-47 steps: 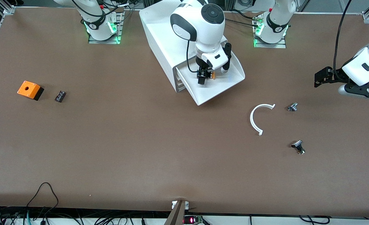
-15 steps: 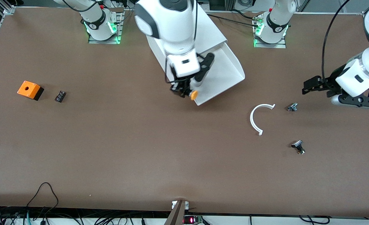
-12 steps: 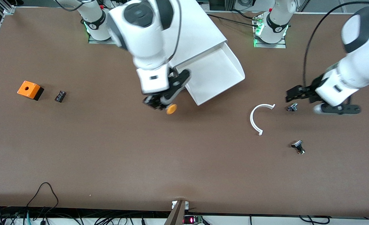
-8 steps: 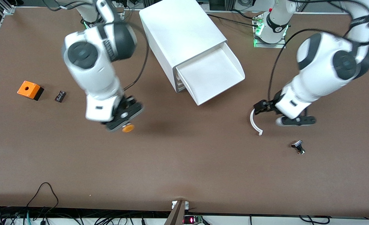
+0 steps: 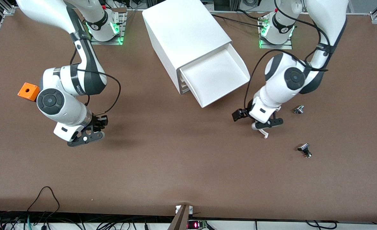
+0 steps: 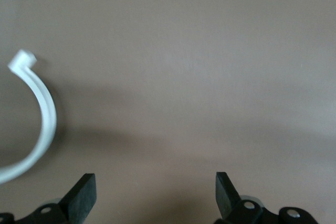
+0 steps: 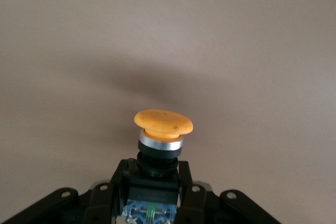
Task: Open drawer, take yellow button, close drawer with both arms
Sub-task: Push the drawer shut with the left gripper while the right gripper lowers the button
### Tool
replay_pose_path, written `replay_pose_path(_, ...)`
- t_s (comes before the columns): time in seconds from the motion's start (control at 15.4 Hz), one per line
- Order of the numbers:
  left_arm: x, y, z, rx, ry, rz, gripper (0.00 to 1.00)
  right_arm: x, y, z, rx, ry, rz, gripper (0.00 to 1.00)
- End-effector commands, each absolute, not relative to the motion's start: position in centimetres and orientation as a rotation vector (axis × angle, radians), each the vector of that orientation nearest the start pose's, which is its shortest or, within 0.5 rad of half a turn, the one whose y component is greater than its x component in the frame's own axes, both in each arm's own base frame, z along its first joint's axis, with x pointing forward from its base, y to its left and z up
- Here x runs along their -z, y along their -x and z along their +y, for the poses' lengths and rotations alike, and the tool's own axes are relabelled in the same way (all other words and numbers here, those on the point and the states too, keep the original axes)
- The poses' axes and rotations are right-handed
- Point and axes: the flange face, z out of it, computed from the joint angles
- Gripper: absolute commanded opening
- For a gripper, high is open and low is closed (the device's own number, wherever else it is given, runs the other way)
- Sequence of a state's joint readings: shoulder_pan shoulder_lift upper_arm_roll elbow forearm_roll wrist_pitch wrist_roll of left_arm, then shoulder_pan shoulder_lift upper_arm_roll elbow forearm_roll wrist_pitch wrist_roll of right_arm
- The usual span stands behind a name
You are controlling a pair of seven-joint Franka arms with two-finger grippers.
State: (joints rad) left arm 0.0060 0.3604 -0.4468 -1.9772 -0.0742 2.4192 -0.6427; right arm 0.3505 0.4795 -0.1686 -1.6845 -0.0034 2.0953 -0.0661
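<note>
now the small push button with a round orange cap, silver collar and black body (image 7: pixel 163 129) is seen clamped between the right gripper's (image 7: pixel 157 174) fingers, carried over bare brown table toward the right arm's end; a second ago it was just beside the drawer's edge, three seconds ago inside the drawer. the take step is judged done. the shallow off-white top drawer (image 5: pixel 215 78) of the big white box cabinet (image 5: pixel 185 35) is left pulled out, so closing remains. the left gripper (image 5: pixel 242 115), jaws spread and empty, has been swung in from the table's edge and hangs over the thin white plastic arc (image 6: pixel 37 124), near the drawer's front. two small metal fittings (image 5: pixel 299 109) (image 5: pixel 305 150) lie clear of that path. the orange box with a hole (image 5: pixel 28 91) sits beside the right arm.
</note>
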Motion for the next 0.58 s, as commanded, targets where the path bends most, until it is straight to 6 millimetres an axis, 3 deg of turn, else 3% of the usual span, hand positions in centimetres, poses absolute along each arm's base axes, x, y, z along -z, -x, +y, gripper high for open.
replay_pose_path(0.0,-32.4,-52.3,-28.2,-0.027,3.304,-0.559,1.00,-29.3,-62.3,10.7,-0.064,3.193,-0.305,0.30)
replay_pose_path(0.39,-33.5,-41.8,-35.5,-0.093,3.241,-0.615,1.00,-23.5,-58.2,5.4,-0.074,3.207,-0.244,0.30)
replay_pose_path(0.52,-34.0,-39.6,-37.0,-0.094,3.232,-0.623,1.00,-22.1,-57.4,3.5,-0.021,3.239,-0.296,0.30)
